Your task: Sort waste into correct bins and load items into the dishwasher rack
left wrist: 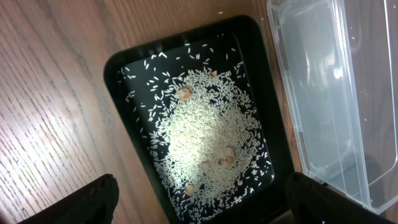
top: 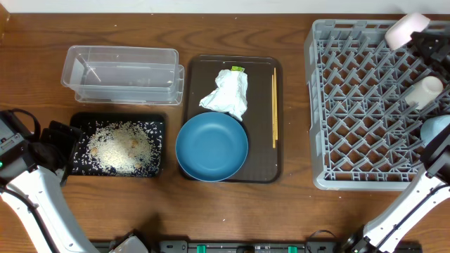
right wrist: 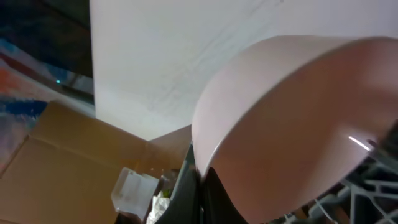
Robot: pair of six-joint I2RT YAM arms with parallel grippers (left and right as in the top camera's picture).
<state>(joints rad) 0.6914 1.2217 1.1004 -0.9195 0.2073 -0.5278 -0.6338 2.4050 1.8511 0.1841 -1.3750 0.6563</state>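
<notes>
Holding pinkish-white cup (top: 406, 30) over dishwasher rack's (top: 351, 105) far corner.
Right claw (right wrist: 200, 186) is pinching its rim; left claw (left wrist: 199, 211) is hanging released.

Wooden table (top: 232, 211) is showing brown grain across the whole overhead view. Dark brown serving tray (top: 261, 105) is lying flat mid-table, rounded corners, long side running front to back. Right wrist view is catching a white panel (right wrist: 155, 56), with brown cardboard (right wrist: 56, 155) lying below it and a small clear plastic piece (right wrist: 132, 190) sitting at the cardboard's edge, detail blurry.
</notes>
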